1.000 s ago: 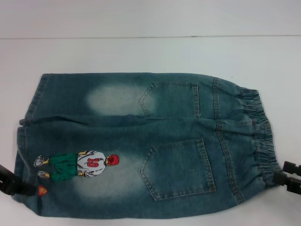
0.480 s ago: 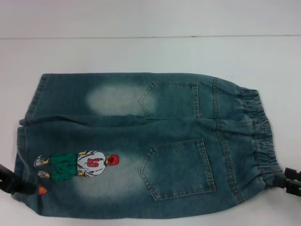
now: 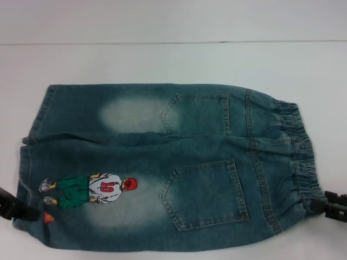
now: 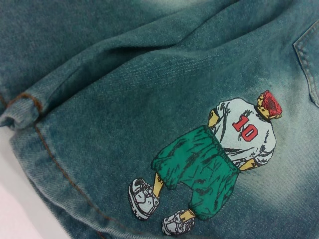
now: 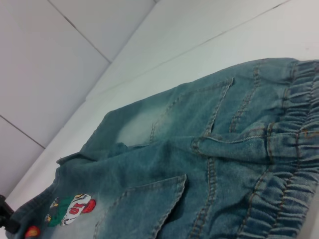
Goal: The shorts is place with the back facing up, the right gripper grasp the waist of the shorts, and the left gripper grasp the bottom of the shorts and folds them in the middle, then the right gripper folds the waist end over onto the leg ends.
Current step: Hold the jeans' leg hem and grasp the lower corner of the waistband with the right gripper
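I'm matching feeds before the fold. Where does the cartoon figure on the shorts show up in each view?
Head view: cartoon figure at lower left, on the near leg of the shorts, close to the left end effector.
Left wrist view: cartoon figure fills the lower middle, number 10 readable.
Right wrist view: cartoon figure small, at the bottom left.
Shared landmark: the leg hem beside the figure's shoes.

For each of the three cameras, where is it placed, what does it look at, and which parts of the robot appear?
Head view: high, looking down at the faded blue-green denim shorts on the white table; left gripper and right gripper at the edges.
Left wrist view: close above the leg hem; no robot parts.
Right wrist view: low beside the elastic waistband; left gripper far off.
All three share the embroidered cartoon figure.
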### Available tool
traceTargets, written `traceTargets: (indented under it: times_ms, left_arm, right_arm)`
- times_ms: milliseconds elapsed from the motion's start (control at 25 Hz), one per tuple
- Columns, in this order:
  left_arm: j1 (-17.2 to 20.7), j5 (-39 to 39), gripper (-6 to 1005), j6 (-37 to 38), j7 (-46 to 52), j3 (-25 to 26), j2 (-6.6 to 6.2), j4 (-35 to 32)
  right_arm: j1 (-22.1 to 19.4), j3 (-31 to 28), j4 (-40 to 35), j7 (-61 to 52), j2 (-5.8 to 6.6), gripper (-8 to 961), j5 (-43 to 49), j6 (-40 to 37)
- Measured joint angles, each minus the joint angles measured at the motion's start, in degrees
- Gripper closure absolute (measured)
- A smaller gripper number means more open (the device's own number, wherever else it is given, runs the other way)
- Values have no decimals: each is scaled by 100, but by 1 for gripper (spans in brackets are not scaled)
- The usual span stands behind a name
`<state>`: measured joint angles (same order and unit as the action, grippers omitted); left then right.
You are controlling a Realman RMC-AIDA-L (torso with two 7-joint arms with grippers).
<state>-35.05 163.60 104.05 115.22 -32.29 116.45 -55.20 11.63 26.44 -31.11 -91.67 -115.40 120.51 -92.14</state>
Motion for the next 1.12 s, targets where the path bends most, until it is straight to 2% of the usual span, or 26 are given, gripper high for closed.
traceTargets:
  times_ms: [720, 1120]
  left_arm:
    - [-11, -20, 954, -26, -24, 8, -24, 0]
    - [-19, -22, 954, -29, -36, 0, -26, 2]
  right_arm:
    - [109, -15, 96, -49, -26, 29, 149, 92]
    - [334, 36, 157, 35, -53, 29, 146, -16]
